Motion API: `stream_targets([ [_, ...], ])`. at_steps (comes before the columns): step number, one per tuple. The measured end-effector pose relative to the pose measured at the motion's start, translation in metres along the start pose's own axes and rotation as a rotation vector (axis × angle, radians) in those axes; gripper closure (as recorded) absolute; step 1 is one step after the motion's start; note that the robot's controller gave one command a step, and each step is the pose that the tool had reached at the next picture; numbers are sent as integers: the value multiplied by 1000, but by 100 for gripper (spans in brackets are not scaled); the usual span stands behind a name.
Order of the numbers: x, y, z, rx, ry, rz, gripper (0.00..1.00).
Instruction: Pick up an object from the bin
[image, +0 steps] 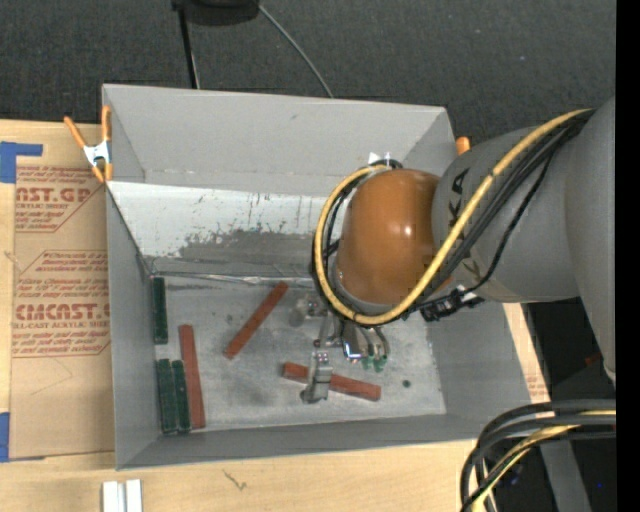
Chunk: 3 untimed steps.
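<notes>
We see the arm's (520, 230) jaws low at the floor of the grey bin (270, 150), right over a flat red-brown stick (352, 388) lying beneath them; we cannot tell whether the jaws are apart or clamped on it. We judge the pick not yet done, since the stick rests on the floor and the lift remains. A second red-brown stick (255, 320) and dark green sticks (170, 395) lie well apart from the jaws, on the side away from the arm.

Grey bin (270, 140), its far wall streaked with dark scuffs. Rust-red sticks (255, 320) lie mid-floor, near right and left; dark green sticks (171, 395) at left. Orange cover (385, 235), yellow-and-black cables (323, 245).
</notes>
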<state>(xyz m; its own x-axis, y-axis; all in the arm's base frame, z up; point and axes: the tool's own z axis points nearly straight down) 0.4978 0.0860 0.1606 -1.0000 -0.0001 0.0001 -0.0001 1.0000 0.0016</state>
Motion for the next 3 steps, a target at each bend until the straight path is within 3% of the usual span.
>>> stream_targets([
  [1, 0, 0, 0, 0, 0, 0, 0],
  [2, -22, -19, 54, -2, -7, 43, 0],
  [3, -25, -31, 91, 0, 0, 138, 100],
])
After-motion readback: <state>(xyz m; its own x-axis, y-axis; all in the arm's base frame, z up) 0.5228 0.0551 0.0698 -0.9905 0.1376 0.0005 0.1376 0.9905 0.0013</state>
